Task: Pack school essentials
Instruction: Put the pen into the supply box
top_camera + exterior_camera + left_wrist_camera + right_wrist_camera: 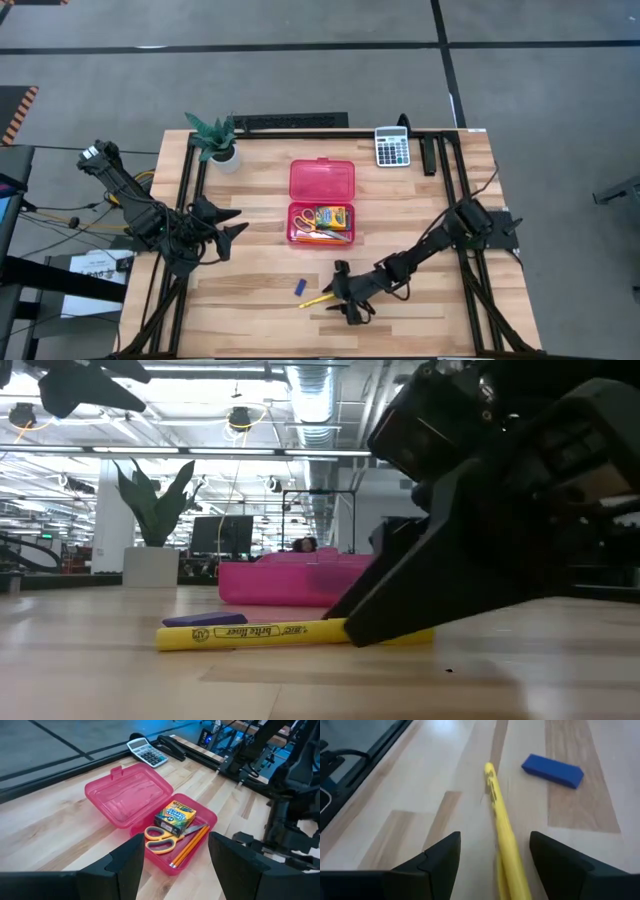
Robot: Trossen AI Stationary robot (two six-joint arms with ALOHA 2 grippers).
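On the table's near edge, right tool [495, 852] open astride yellow stick [502, 832], its end cut off, blue eraser [552, 770] near.

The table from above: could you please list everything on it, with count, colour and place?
pencil case: one, pink, lid open, table centre
crayon box: one, green and yellow, inside the case
scissors: one pair, yellow-handled, inside the case
pencils: two, orange, inside the case beside the scissors
yellow stick: one, flat on the table near the front edge
eraser: one, blue, on the table beside the stick
calculator: one, grey, back right of the table
potted plant: one, green in a white pot, back left corner
left end effector: open, empty, left of the case
right end effector: open, straddling the yellow stick's end
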